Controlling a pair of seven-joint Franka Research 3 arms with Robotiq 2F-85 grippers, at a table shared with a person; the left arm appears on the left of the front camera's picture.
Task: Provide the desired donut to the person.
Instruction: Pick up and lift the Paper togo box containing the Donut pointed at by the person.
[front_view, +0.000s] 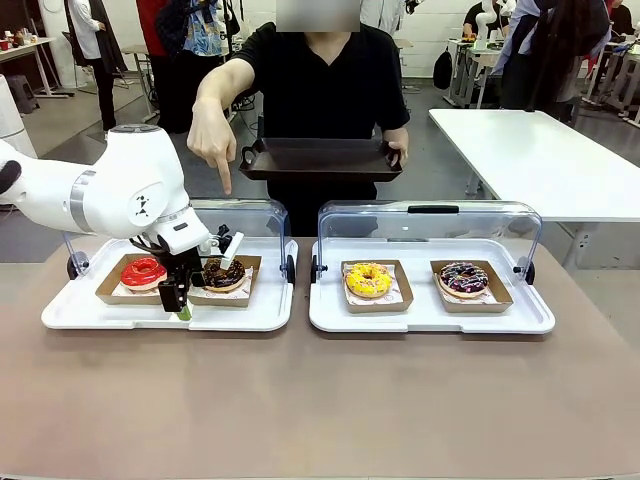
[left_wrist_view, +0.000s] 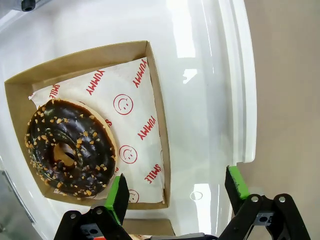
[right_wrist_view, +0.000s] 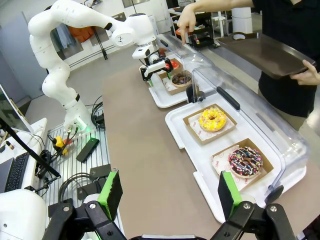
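- A brown table (front_view: 320, 400) carries two white trays side by side, the left tray (front_view: 90, 318) and the right tray (front_view: 430, 322), each with a clear lid tilted up behind it.
- Behind them the room has a grey floor, a white table (front_view: 540, 160) at the right, and other people standing farther back.
- The person (front_view: 320, 80) stands at the far side in a black T-shirt. One hand (front_view: 397, 148) holds a dark serving tray (front_view: 320, 158), and the pointing hand (front_view: 212, 140) aims a finger down at the left tray.
- The left tray holds a red donut (front_view: 143, 271) and the chocolate donut (front_view: 224, 272), each in its own brown cardboard box. The right tray holds a yellow donut (front_view: 368, 279) and a dark sprinkled donut (front_view: 463, 278).
- The chocolate donut (left_wrist_view: 70, 150), topped with nut pieces, lies on printed paper (left_wrist_view: 135, 115) inside its cardboard box (left_wrist_view: 155, 100).
- The left gripper (front_view: 180, 300) hangs low over the near edge of that box.
- In the wrist view the left gripper (left_wrist_view: 177, 192) has its fingers spread and grasps nothing. One green pad is just beside the donut's edge and the other is over the white tray's rim.
- The box's corner lies between the pads, and the donut sits off to one side of the gap.
- The right gripper (right_wrist_view: 167, 192) is well away from the trays, its fingers released and empty.
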